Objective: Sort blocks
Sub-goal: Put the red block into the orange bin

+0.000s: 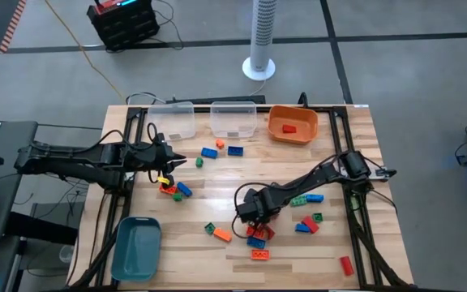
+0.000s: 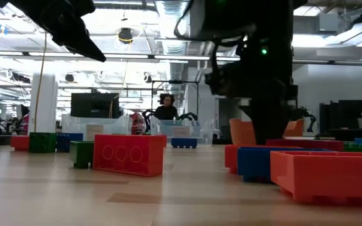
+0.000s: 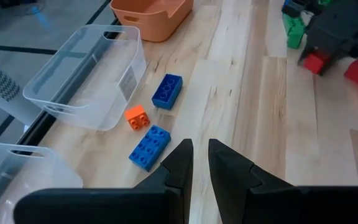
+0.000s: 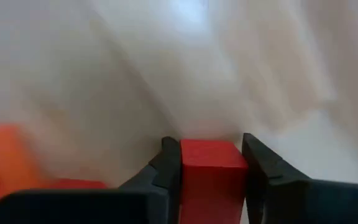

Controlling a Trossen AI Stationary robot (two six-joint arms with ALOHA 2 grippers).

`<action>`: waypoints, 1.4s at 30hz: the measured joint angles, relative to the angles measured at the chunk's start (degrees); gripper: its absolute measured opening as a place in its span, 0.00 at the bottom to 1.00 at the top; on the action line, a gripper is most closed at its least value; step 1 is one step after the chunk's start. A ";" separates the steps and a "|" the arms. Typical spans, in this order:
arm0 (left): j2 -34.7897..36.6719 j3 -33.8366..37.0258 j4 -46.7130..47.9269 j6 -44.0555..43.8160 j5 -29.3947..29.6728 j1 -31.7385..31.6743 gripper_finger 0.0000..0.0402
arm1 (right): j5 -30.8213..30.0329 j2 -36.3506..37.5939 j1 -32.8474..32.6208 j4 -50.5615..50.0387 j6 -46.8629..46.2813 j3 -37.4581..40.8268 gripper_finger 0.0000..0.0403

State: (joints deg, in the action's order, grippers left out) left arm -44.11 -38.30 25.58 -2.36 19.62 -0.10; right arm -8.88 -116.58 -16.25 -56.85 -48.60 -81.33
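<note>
- My right gripper [image 4: 207, 165] is clenched on a red block [image 4: 208, 177], low over the table [image 1: 331, 251] near its middle, among scattered blocks [image 1: 258, 240].
- My left gripper [image 3: 201, 165] sits near the left edge, fingers nearly together, holding nothing.
- One red brick [image 1: 289, 127] lies in the orange bin [image 1: 274, 130] at the back edge.

We see a pale striped-grain wood worktop [image 1: 217, 203]; on it lie blocks [image 1: 258, 235] in red, orange, blue and green; the block [image 4: 209, 174] between the dark fingers of the right pincer [image 4: 209, 163] is plain red; one bin [image 1: 292, 124] is orange (a red block inside), one bin [image 1: 135, 247] teal, two bins [image 1: 203, 120] clear; the left pincer [image 3: 199, 163] is black.
</note>
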 joint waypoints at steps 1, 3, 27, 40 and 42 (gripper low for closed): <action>0.00 0.00 0.00 0.26 0.00 0.00 0.11 | -0.02 0.34 0.60 -1.39 0.68 0.08 0.27; 0.01 0.00 0.03 0.79 0.01 0.00 0.11 | -1.06 1.76 1.86 -3.42 2.49 0.14 0.27; -5.22 4.13 -18.39 14.11 5.91 -5.02 0.11 | -10.45 29.48 49.99 31.22 42.52 23.57 0.31; -10.02 4.13 -19.44 13.70 -1.61 -12.84 0.11 | -5.99 15.93 60.99 24.69 47.04 17.82 0.55; -10.01 4.13 -19.46 14.55 -1.89 -13.16 0.11 | -5.82 16.68 60.70 23.65 47.19 16.97 0.59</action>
State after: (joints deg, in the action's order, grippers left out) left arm -54.12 -34.17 6.12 12.19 17.73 -13.26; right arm -14.70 -99.89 44.45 -33.20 -1.41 -64.36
